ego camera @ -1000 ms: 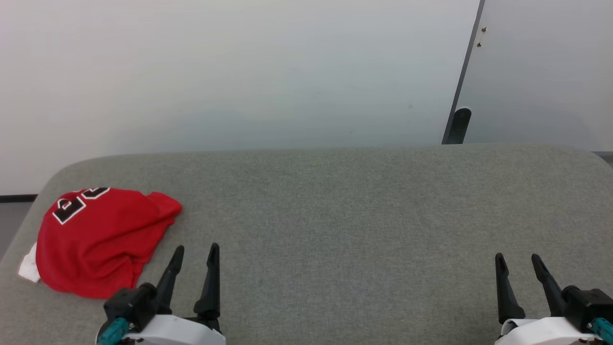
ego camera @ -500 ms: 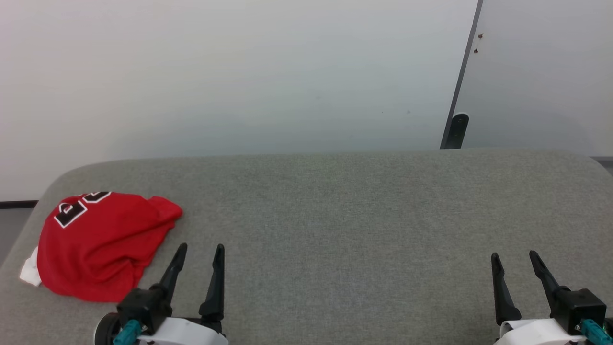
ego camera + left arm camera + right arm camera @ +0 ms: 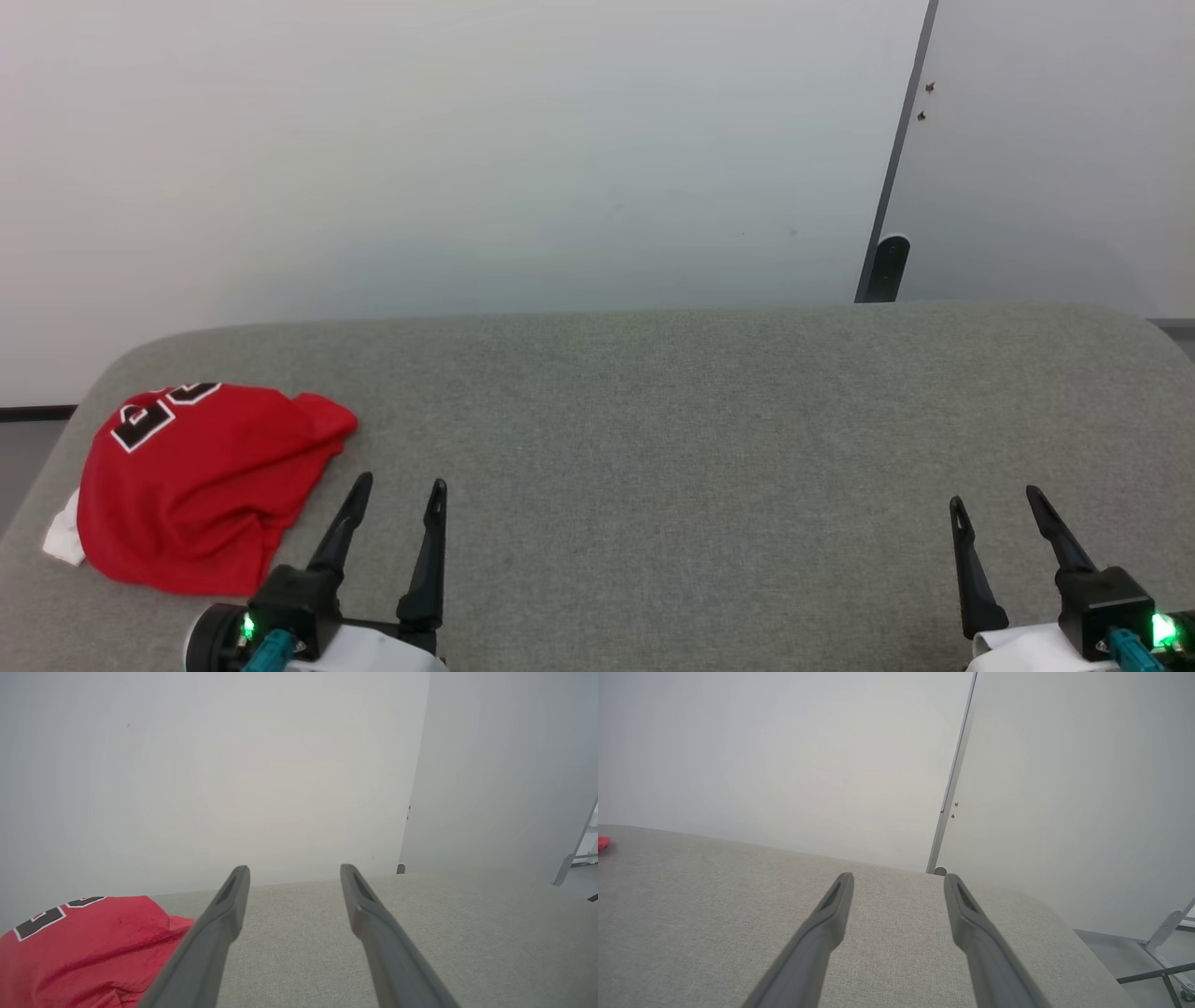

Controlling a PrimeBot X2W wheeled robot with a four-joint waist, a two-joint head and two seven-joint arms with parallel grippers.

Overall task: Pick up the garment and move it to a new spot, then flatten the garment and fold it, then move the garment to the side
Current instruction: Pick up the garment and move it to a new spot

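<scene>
The garment (image 3: 201,490) lies crumpled at the left end of the grey padded surface (image 3: 653,448): red cloth, black white-outlined lettering at its far edge, a bit of white sleeve at its left. In the left wrist view the garment (image 3: 79,947) sits at the lower left. My left gripper (image 3: 400,487) is open just right of the garment, nothing between its fingers; its open fingers frame bare grey cloth in the left wrist view (image 3: 294,870). My right gripper (image 3: 994,499) is open far to the right over bare surface, as its own view (image 3: 899,878) also shows.
A pale wall rises behind the grey surface. A dark vertical door edge (image 3: 901,168) with a small dark stop (image 3: 889,266) stands at the back right. In the right wrist view a metal frame leg (image 3: 1162,933) shows past the surface's right end.
The head camera has tilted, so the whole picture has slid down a little. Both grippers stay open; the left one sits slightly further right in the picture. The garment has not moved.
</scene>
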